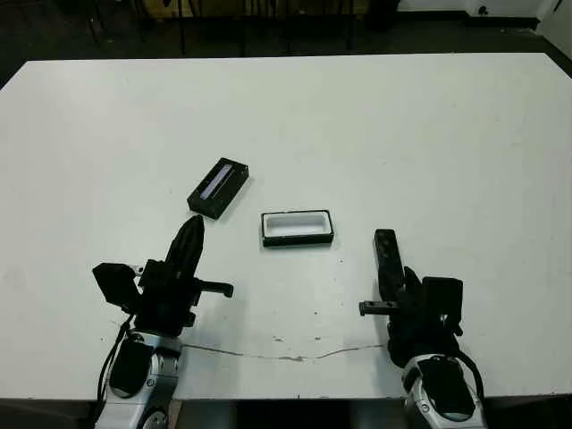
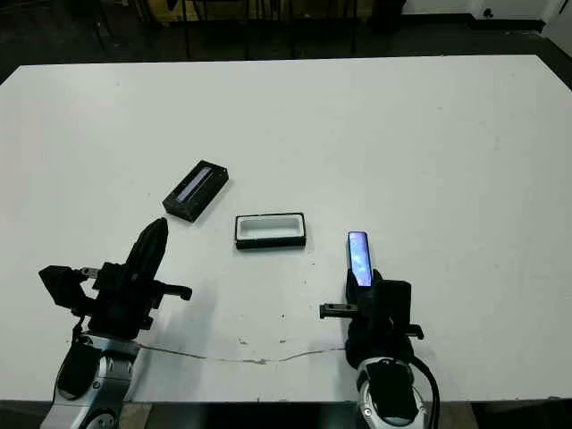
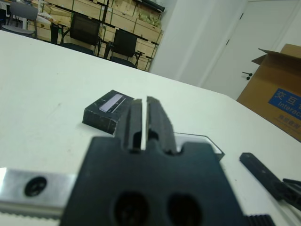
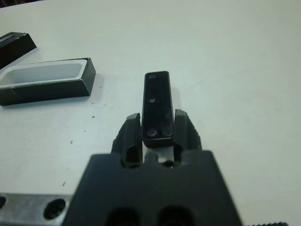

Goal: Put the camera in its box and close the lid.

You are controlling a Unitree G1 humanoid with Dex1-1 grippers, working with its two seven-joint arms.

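The camera (image 4: 157, 108) is a slim, glossy black bar, clamped at its near end between the two fingers of the right gripper (image 4: 157, 136), which are closed onto its sides; its black face with small round marks faces up. It sits low at the near right of the matte white table (image 1: 402, 134). The box (image 1: 297, 228), a shallow black tray with white lining, lies open just to the far left of it. The lid (image 1: 218, 188), flat and black with a pale stripe, lies further left. The left gripper (image 1: 189, 234) points far, fingers nearly together, holding nothing.
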